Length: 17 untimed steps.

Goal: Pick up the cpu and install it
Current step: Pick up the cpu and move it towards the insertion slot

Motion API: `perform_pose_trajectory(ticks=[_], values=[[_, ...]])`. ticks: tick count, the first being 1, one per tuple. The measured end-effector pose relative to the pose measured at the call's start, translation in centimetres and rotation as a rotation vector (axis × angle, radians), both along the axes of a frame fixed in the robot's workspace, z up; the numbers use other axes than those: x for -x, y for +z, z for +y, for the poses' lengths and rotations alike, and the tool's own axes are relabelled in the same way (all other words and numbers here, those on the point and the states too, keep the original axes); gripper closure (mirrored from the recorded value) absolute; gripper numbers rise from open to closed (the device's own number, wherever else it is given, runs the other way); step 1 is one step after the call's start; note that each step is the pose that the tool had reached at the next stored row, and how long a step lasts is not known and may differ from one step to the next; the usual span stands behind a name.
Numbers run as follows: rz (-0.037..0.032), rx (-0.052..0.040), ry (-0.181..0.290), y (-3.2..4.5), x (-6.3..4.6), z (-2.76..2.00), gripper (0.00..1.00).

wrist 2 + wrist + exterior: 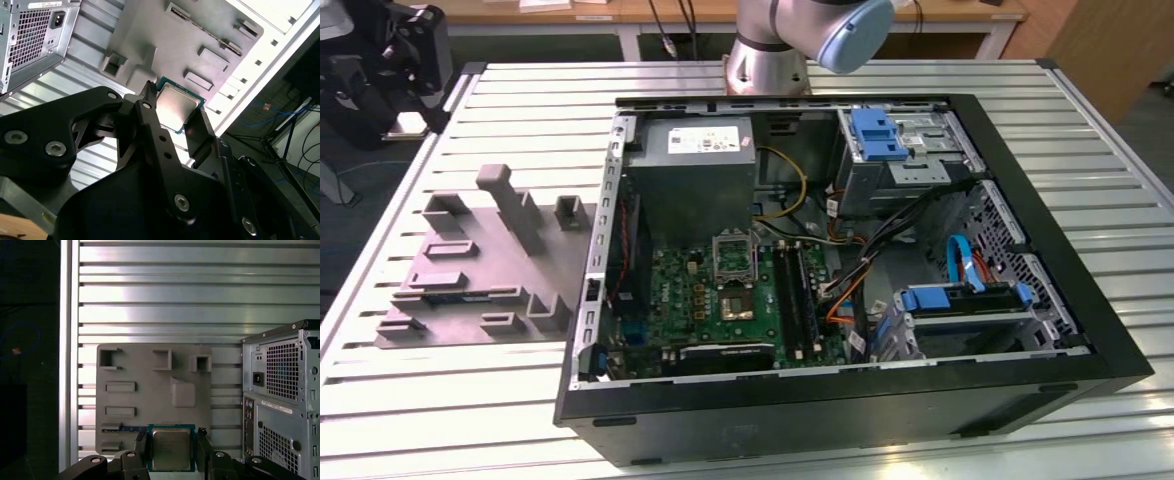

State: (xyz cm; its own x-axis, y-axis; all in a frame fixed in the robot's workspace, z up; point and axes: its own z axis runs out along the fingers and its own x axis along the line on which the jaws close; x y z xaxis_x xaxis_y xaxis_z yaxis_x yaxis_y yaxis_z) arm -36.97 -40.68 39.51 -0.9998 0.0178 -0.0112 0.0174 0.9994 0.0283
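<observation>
The cpu (171, 450) is a thin square chip with a pale silver face and a greenish rim, and it sits between my two black fingers. My gripper (171, 439) is shut on it, one finger against each opposite edge. In both wrist views the chip hangs well above the grey plastic fixture (150, 390) on the slatted table. From the other side, the cpu (176, 106) gleams between the fingers of the gripper (175, 102). The open computer case (854, 250) holds the green motherboard (720, 290) with its metal-framed socket (732, 250).
The grey fixture (480, 270) lies at the exterior view's left of the case, with upright blocks and pockets. The arm's base (781, 40) stands behind the case. The case's rear panel (282, 400) rises beside the fixture. Cables and blue drive brackets (961, 295) crowd the case's right half.
</observation>
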Motion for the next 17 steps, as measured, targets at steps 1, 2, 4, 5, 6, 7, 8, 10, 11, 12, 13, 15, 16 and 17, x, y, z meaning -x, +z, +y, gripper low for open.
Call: perform_pose_trajectory(ticks=[1, 2, 4, 5, 6, 7, 8, 10, 11, 12, 13, 15, 16, 17], values=[[0.0, 0.0, 0.0, 0.0, -0.1, 0.0, 0.53], [-0.0001, 0.0, 0.0, 0.0, -0.1, 0.0, 0.53], [0.0, 0.0, 0.0, 0.0, -0.2, 0.0, 0.53], [0.0, 0.0, 0.0, 0.0, -0.3, 0.0, 0.53], [0.0001, 0.0, 0.0, 0.0, -0.3, 0.0, 0.53], [0.0, 0.0001, 0.0, 0.0, -0.4, 0.0, 0.53], [0.0, 0.0, 0.0, 0.0, -0.5, 0.0, 0.53], [0.0001, 0.0001, 0.0, 0.0, -0.6, 0.0, 0.53], [0.0, 0.0, 0.0, 0.0, -0.7, 0.0, 0.53], [0.0, 0.0, 0.0, 0.0, -0.8, 0.0, 0.53], [-0.0001, -0.0001, 0.0, 0.0, -0.9, 0.0, 0.53], [0.0, 0.0, 0.0, 0.0, -1.1, 0.0, 0.53], [0.0, 0.0, 0.0, 0.0, -1.2, 0.0, 0.53], [0.0, 0.0, 0.0, 0.0, -1.3, 0.0, 0.53]])
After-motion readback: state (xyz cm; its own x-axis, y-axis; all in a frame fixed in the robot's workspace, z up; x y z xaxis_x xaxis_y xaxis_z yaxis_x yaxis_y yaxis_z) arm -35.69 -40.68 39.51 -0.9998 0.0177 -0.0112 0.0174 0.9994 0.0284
